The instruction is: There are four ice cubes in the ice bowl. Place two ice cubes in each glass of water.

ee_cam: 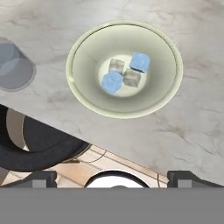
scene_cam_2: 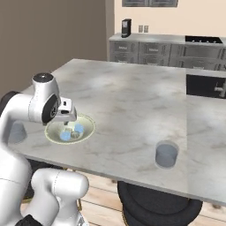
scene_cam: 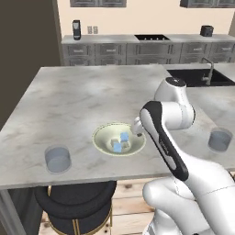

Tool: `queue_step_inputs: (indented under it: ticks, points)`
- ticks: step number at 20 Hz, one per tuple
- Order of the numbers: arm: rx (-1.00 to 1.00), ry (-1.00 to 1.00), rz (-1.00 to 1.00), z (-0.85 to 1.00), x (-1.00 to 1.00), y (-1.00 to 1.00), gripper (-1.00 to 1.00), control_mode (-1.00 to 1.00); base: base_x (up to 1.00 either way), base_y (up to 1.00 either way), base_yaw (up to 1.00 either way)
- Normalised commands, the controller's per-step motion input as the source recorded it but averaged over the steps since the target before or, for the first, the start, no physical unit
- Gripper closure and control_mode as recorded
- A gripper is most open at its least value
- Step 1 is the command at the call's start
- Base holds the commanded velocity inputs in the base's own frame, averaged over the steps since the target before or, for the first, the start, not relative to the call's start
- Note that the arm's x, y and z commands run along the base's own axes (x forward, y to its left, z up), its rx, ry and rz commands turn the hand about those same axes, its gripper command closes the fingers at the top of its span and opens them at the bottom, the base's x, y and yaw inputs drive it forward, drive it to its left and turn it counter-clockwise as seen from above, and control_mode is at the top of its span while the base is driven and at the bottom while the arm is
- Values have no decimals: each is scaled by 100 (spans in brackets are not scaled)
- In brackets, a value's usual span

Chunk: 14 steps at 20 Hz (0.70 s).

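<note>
The pale cream-green ice bowl (ee_cam: 87, 57) sits near the island counter's front edge, with several small ice cubes (ee_cam: 113, 82) clustered at its bottom, some light blue and some whitish. My gripper (ee_cam: 114, 179) hangs open and empty above the bowl's near side; its dark fingertips (ee_cam: 41, 178) stand wide apart. From the base views the bowl (scene_cam: 98, 137) (scene_cam_2: 90, 128) lies just beneath the hand (scene_cam_2: 66, 117). One glass of water (scene_cam: 58, 159) stands left of the bowl, the other glass (scene_cam: 220, 140) far to the right. The glass (ee_cam: 13, 65) also shows at the hand view's left edge.
The marble island counter (scene_cam: 82, 96) stretches far behind the bowl. Black round stools (scene_cam: 75, 202) (scene_cam_2: 154, 203) stand under its front edge. A sink (scene_cam: 197, 75) is set in at the back right. My own forearm (scene_cam: 163, 137) crosses just right of the bowl.
</note>
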Motion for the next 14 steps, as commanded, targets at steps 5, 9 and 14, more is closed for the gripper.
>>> queue_step_inputs:
  ticks: [5,9,14]
  points:
    - [0,10,-2,-5,35,0,-100,-100,0,0,0]
    - [0,13,-12,-31,32,3,-100,-100,0,0,0]
    - [0,18,-16,-37,26,6,-100,-100,0,0,0]
